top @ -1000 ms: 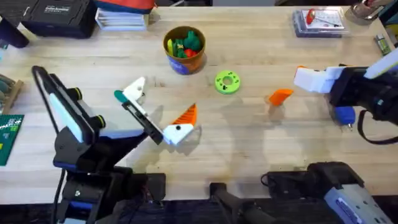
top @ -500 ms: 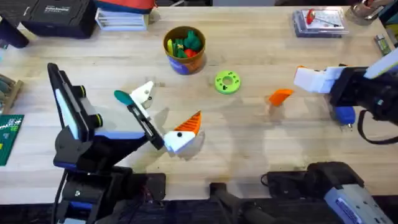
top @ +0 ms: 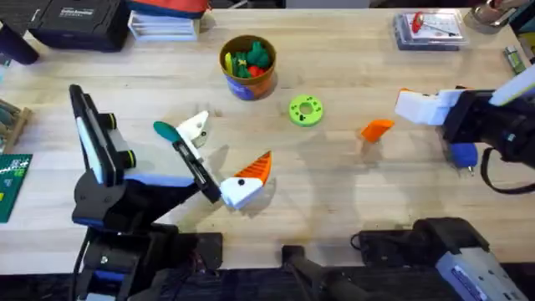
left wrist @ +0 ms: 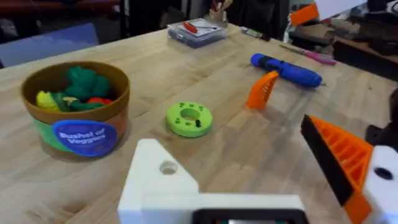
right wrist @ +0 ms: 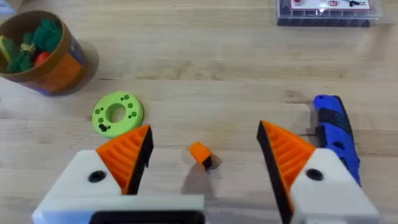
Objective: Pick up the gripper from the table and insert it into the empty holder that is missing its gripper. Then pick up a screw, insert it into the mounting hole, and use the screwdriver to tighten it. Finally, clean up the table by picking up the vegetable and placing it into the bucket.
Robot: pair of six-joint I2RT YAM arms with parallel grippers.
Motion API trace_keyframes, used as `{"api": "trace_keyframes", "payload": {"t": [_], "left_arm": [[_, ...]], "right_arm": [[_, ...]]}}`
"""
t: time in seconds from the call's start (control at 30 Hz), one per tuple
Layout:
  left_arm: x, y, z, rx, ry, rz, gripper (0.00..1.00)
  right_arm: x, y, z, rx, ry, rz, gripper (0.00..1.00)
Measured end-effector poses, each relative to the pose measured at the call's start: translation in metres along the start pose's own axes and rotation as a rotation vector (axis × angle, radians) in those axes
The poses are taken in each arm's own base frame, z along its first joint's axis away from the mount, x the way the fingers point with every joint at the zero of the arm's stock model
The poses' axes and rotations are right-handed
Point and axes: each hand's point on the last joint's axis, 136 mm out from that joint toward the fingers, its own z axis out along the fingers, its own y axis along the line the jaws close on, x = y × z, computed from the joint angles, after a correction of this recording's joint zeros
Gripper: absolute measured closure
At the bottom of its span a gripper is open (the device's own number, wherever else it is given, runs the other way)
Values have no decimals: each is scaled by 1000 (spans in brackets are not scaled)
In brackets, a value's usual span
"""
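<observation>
The table (top: 334,192) takes up most of the overhead frame, plain plank wood. The left arm (top: 125,196) comes up from the lower left, elbow bent, forearm angling toward the middle. Its left gripper (top: 219,155) is wide open and holds nothing. One finger is a bare white holder (top: 196,127) with no pad; the other finger (top: 249,177) has its orange ribbed pad on. The vegetable (top: 164,130), a teal oval, lies right beside that holder, left of center; can't tell if they touch.

The right arm (top: 489,125) reaches in from the right edge at mid height, pointing left. The right gripper (right wrist: 202,149) is spread wide too, empty, both orange pads on in its wrist view. The screwdriver (top: 462,155) lies just below that arm on the right.

The bucket (top: 247,65) sits upper center, stuffed with toy veggies. A lime green ring (top: 306,110) lies just right of and below it. The loose orange gripper (top: 376,129) lies on the wood right of center, between the ring and the right arm, touching neither. A clear box (top: 428,30) sits at the upper right.
</observation>
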Motion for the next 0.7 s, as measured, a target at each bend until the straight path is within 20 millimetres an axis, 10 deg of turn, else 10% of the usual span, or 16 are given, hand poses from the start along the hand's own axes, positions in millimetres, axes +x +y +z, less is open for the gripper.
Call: {"api": "trace_keyframes", "payload": {"t": [0.7], "left_arm": [[5, -26, -2, 149, 32, -94, 15]], "right_arm": [[1, 0, 0, 0, 5, 13, 9]]}}
